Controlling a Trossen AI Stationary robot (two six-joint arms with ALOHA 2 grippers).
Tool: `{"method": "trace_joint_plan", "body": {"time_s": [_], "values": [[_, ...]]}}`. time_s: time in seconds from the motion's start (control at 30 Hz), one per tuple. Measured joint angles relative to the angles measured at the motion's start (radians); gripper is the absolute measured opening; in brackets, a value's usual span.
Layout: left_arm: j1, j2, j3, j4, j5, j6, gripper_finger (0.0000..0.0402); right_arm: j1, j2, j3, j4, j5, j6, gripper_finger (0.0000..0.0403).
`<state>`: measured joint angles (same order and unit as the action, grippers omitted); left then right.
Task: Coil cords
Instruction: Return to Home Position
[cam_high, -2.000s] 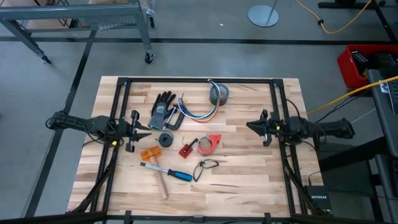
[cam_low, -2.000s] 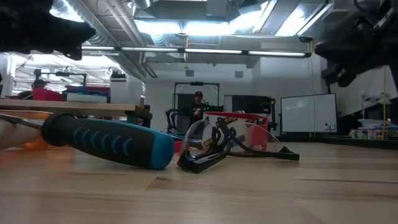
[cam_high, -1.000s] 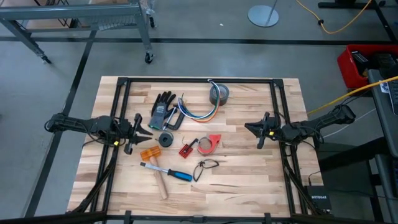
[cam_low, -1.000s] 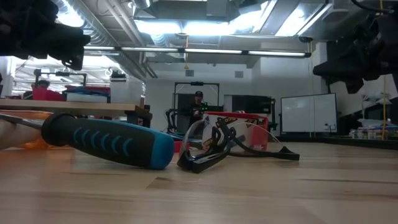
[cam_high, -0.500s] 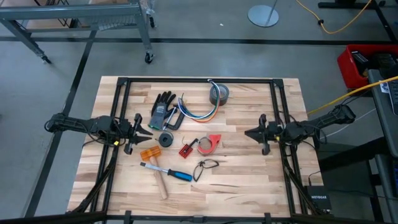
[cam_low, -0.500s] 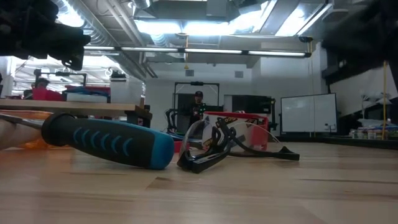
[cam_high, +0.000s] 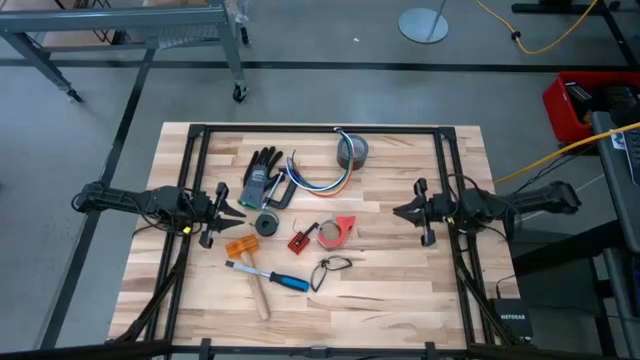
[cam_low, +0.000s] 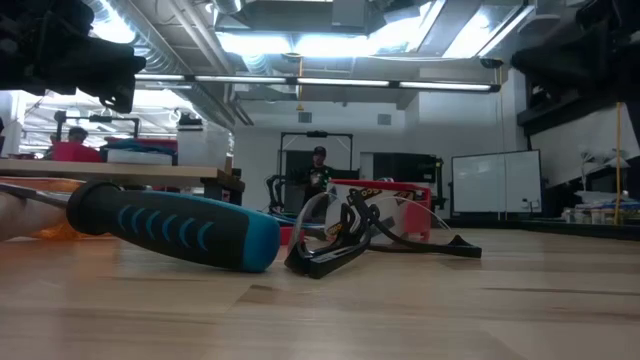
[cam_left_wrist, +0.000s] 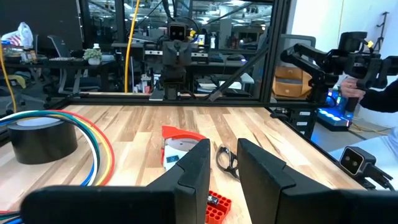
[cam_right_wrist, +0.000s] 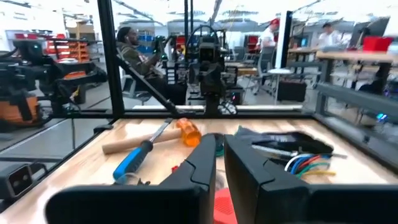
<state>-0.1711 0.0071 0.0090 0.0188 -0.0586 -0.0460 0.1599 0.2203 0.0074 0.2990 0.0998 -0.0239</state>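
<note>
Both arms sit at the table's (cam_high: 400, 285) sides. My left gripper (cam_high: 228, 207) has its fingers a little parted on nothing. My right gripper (cam_high: 400, 210) has them almost together, also empty. The cords (cam_high: 320, 185) lie in an open arc between the glove (cam_high: 260, 172) and the tape roll (cam_high: 352, 151), well apart from both grippers. I judge them light, limp and a bit springy, apt to splay into single strands. I would pinch low at mid-arc, where the wires run bunched.
</note>
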Motion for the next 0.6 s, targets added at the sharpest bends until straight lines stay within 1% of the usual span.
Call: {"method": "trace_joint_plan", "body": {"time_s": [0.13, 0.27, 0.47, 0.6], "values": [[0.0, 0.0, 0.0, 0.0, 0.0, 0.0, 0.0072, -0.08, 0.0, 0.0, -0.027, -0.11, 0.037, 0.0037], [0.0, 0.0, 0.0, 0.0, 0.0, 0.0, 0.0072, -0.119, 0.0, 0.0, -0.065, -0.176, 0.043, 0.0037], [0.0, 0.0, 0.0, 0.0, 0.0, 0.0, 0.0072, -0.122, 0.0, 0.0, -0.179, -0.18, 0.012, 0.0037], [0.0, 0.0, 0.0, 0.0, 0.0, 0.0, 0.0072, -0.122, 0.0, 0.0, -0.199, -0.182, -0.008, 0.0037]]}}
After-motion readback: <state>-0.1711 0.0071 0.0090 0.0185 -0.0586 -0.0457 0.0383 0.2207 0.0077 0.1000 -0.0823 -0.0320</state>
